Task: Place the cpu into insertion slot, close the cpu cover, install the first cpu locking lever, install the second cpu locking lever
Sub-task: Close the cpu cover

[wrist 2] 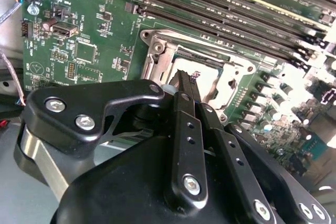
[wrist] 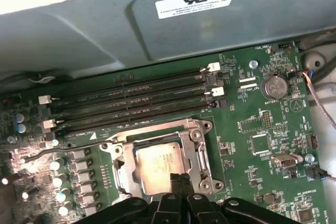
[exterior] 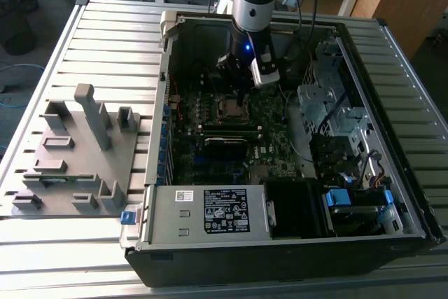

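The cpu lies flat in the insertion slot, its dull metallic top showing through the cut-out of the silver cpu cover, which lies down over it. My gripper is shut with nothing between its fingers, its tips at the edge of the cover. In the second wrist view the gripper touches down at the cover beside the bright cpu. A thin metal rod runs out from one side of the socket. In the exterior view the gripper hangs just over the socket.
Long black memory slots run beside the socket. The open computer case has a power supply at the front and a drive cage at the exterior view's right. A grey fixture stands at the exterior view's left.
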Robot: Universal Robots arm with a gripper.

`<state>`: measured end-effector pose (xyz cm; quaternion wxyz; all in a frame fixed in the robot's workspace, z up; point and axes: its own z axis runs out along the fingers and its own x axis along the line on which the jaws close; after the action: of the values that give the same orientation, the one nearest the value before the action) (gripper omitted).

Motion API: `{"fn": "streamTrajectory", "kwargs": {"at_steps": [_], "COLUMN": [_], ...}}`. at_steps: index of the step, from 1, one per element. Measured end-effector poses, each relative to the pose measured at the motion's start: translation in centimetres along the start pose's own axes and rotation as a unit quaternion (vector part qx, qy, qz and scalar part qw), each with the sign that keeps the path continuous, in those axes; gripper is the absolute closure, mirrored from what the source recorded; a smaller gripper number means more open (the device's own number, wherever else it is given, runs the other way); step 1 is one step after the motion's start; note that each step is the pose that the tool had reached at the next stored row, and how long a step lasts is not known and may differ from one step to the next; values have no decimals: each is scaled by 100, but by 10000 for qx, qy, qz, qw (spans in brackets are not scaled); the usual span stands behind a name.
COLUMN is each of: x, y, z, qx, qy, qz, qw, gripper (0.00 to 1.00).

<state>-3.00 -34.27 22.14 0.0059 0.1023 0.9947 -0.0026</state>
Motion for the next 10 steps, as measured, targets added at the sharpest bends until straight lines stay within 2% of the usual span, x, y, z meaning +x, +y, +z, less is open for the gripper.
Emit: {"fn": "streamTrajectory", "kwargs": {"at_steps": [3, 6, 10], "x": [1, 14, 72], "y": [0, -3, -14], "z": [12, 17, 34], "qx": [-8, -8, -21], "qy": [-28, -30, -30], "qz": [-91, -142, -163], "qw": [10000, 9999, 9999], "gripper": [90, 90, 90]}}
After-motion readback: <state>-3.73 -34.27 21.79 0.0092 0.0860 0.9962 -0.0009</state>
